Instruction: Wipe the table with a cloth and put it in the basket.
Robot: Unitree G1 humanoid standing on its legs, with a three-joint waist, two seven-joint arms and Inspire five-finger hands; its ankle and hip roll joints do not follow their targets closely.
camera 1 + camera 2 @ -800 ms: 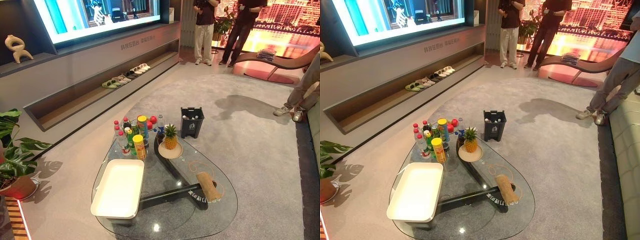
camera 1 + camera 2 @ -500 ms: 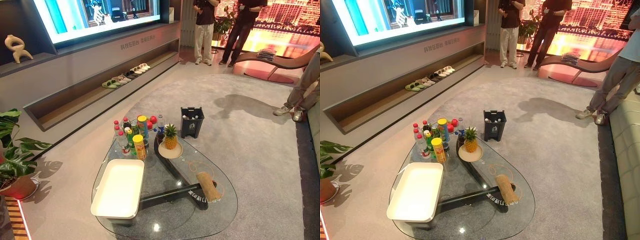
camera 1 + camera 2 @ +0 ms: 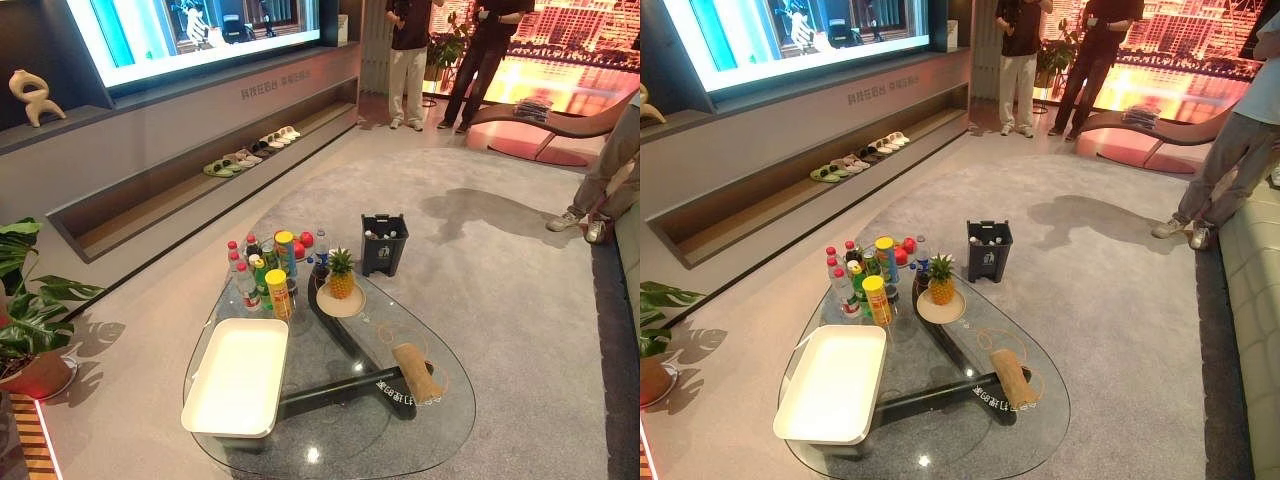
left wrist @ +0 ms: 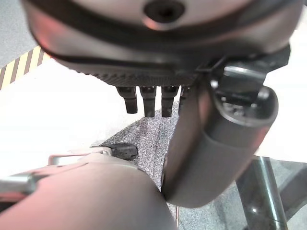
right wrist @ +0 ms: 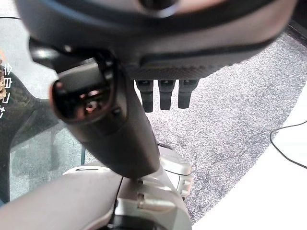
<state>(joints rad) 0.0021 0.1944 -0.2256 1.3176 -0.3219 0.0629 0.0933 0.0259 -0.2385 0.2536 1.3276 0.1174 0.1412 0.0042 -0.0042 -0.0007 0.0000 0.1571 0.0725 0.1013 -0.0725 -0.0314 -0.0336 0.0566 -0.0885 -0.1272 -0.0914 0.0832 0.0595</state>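
A tan rolled cloth (image 3: 417, 371) lies on the right part of the glass table (image 3: 330, 445), over the table's dark base. On the table's left side stands a white, empty rectangular basket (image 3: 238, 375). Both hands are well away from the cloth and the basket. In the left wrist view my left hand (image 4: 216, 143) has its fingers straight and its thumb out, with nothing in it, over carpet beside the table's edge. My right hand (image 5: 110, 124) looks the same in the right wrist view, empty, above carpet next to the glass.
Several bottles and cans (image 3: 265, 265) crowd the table's far end, next to a pineapple on a plate (image 3: 341, 275). A black bin (image 3: 384, 243) stands on the carpet behind the table. A potted plant (image 3: 25, 300) is at the left. People stand at the back (image 3: 410, 60) and right (image 3: 610, 170).
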